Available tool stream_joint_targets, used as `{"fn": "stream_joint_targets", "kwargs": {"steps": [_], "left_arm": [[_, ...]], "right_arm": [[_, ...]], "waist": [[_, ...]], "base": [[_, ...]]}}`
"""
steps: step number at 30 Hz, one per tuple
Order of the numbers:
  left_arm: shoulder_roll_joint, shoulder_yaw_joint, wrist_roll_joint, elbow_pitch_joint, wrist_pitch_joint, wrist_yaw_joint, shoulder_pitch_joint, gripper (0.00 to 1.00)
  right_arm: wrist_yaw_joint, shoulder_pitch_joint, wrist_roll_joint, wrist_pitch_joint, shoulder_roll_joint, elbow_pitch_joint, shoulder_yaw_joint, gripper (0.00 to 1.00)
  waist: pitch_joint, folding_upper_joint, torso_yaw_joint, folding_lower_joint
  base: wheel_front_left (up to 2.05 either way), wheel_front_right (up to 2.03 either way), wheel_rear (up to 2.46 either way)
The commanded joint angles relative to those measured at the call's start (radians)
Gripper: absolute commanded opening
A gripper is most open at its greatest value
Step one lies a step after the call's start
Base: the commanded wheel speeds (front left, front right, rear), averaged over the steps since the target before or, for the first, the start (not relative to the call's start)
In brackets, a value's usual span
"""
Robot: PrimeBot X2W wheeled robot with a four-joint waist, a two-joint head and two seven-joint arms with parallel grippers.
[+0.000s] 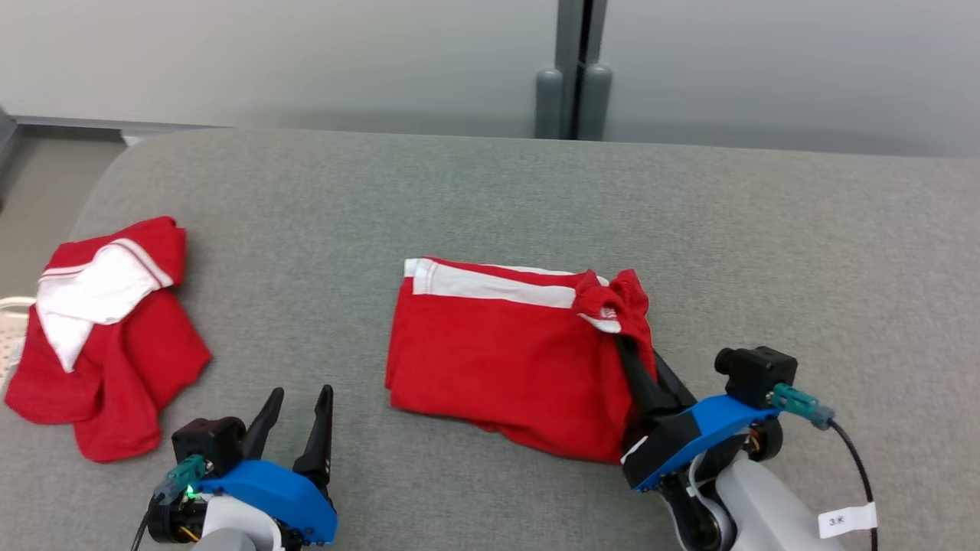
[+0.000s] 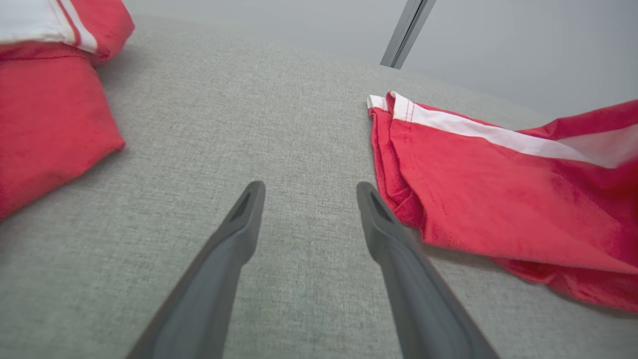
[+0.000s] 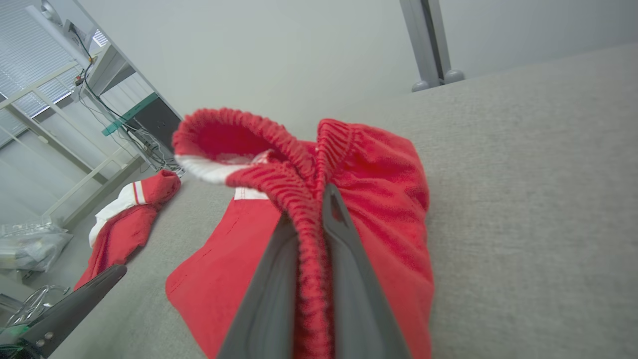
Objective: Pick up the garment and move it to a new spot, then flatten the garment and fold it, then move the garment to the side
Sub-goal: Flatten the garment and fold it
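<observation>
Mid-tabletop (image 1: 490,191), the garment (image 1: 505,352) (red shorts w/ a white stripe along the far edge) lies folded into a rough rectangle, flat except at its right end. There the right gripper (image 3: 311,209) has its jaws pinched narrow on the bunched elastic waistband (image 3: 299,174), which humps up above the rest of the cloth. Its fingers come in from the garment's near-right corner, partly covered by fabric. The left gripper (image 1: 301,392) is just off the garment's near-left corner, not touching it, jaws wide apart w/ nothing btwn them, tips over bare grey surface. Well to the garment's left, near the tabletop edge, a second red-and-white piece of clothing (image 1: 99,337) lies crumpled. Beyond the garment, past the far edge, a grey post (image 1: 574,69) stands vs. a pale wall (image 1: 306,53).
</observation>
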Motion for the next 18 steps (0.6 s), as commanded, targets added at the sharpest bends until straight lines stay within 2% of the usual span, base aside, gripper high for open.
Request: {"fn": "stream_joint_targets", "kwargs": {"steps": [1,7,14,15,16,17,18], "left_arm": [[-0.007,-0.002,0.007,0.005,-0.002,-0.002,0.002,1.0],[-0.025,-0.03,0.004,0.027,-0.002,-0.002,-0.013,1.0],[-0.026,-0.081,-0.017,0.047,-0.002,-0.002,-0.021,1.0],[-0.026,-0.086,-0.02,0.05,-0.002,-0.002,-0.022,1.0],[-0.023,-0.087,-0.023,0.052,-0.002,-0.002,-0.021,1.0],[-0.021,-0.089,-0.029,0.054,-0.002,-0.002,-0.02,1.0],[-0.019,-0.09,-0.03,0.055,-0.002,-0.002,-0.017,1.0]], "right_arm": [[0.0,-0.019,0.022,0.0,-0.003,0.006,0.027,0.0],[0.0,-0.119,0.134,-0.001,-0.004,0.1,0.142,0.0],[0.0,-0.246,0.107,0.0,-0.004,0.287,0.097,0.0],[0.0,-0.26,0.106,-0.001,-0.003,0.305,0.089,0.22],[0.0,-0.269,0.109,0.0,-0.003,0.322,0.089,0.55],[0.0,-0.276,0.119,0.0,-0.003,0.33,0.092,1.0],[0.0,-0.283,0.13,-0.001,-0.003,0.328,0.098,1.0]], "waist": [[0.003,0.0,0.024,0.0],[-0.008,0.0,0.157,0.0],[0.001,0.0,0.315,0.0],[0.002,0.0,0.33,0.0],[0.004,0.0,0.341,0.0],[0.005,0.0,0.349,0.0],[0.005,0.0,0.353,0.0]], "base": [[0.0,0.0,0.0],[0.0,0.0,0.0],[0.0,0.0,0.0],[0.0,0.0,0.0],[0.0,0.0,0.0],[0.0,0.0,0.0],[0.0,0.0,0.0]]}}
